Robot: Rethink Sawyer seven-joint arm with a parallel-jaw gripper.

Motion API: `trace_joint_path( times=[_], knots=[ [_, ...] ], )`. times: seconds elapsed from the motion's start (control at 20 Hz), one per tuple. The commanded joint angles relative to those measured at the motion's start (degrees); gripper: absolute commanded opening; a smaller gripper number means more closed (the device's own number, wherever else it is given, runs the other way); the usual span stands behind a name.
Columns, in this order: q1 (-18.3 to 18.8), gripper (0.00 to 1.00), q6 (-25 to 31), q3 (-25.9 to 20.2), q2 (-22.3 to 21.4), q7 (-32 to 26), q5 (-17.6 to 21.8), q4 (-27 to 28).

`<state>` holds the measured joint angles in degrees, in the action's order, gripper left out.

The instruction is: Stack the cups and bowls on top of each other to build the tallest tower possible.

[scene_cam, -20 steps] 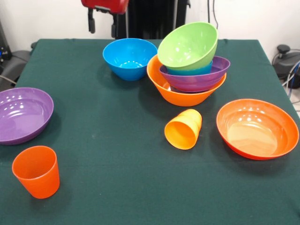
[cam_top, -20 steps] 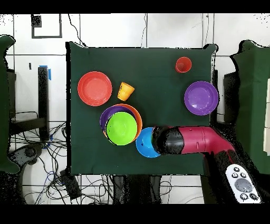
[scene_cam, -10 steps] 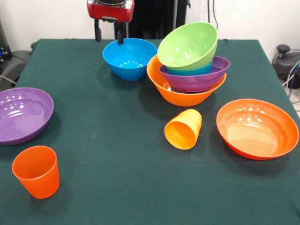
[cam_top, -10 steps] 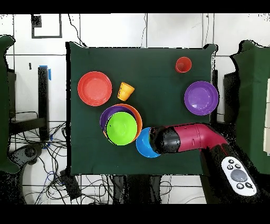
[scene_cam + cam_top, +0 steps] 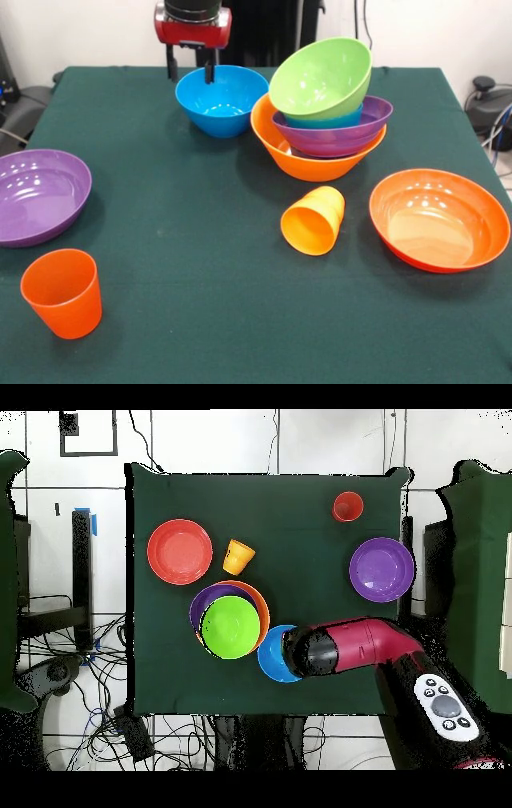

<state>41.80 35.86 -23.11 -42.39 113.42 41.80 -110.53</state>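
Nearest the front camera, a small red-orange plastic cup (image 5: 62, 292) stands upright and alone on the dark green tablecloth (image 5: 192, 240), with a wide shallow purple plastic bowl (image 5: 38, 194) just behind it at the table's edge. Farther in, a yellow-orange plastic cup with a stepped rim band (image 5: 314, 220) lies on its side, its mouth toward the camera, and a wide red-orange plastic bowl (image 5: 439, 218) sits upright beside it. None of these four has joined the stack. Beyond them rises the partly built tower (image 5: 324, 112): a large yellow-orange bowl (image 5: 300, 156) as base, a second purple bowl (image 5: 336, 136) nested in it, a sliver of blue bowl (image 5: 328, 122) above that, and a lime green bowl (image 5: 320, 78) on top, tipped steeply so its mouth faces the camera. That tilt looks unsteady, so the tower seems roughly half done. Just beside the tower, at the far side, a medium blue plastic bowl (image 5: 222, 99) rests on the cloth. Over its left rim hangs the red and black gripper (image 5: 190, 66), two dark fingers spread apart and holding nothing; one finger appears to hover above the bowl and the other outside, likely about to grasp it. From overhead the arm (image 5: 350, 649) hides much of this bowl and the gripper itself. How much of the blue bowl inside the tower lies under the green one cannot be told.
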Motion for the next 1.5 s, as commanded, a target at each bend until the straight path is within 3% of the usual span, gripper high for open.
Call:
trace_joint_path(
  times=[0.05,0.65,1.15,1.5],
  knots=[
    [-0.86,1.0,-4.52,-3.75,4.54,-9.27,6.92,2.35],
    [-1.73,1.0,-2.29,-4.29,2.58,-8.07,5.94,2.31],
    [2.89,1.0,6.67,-11.2,-8.47,-14.85,-3.93,-1.38],
    [4.42,1.0,12.0,-14.45,-10.83,-18.33,-6.29,0.47]
  ],
)
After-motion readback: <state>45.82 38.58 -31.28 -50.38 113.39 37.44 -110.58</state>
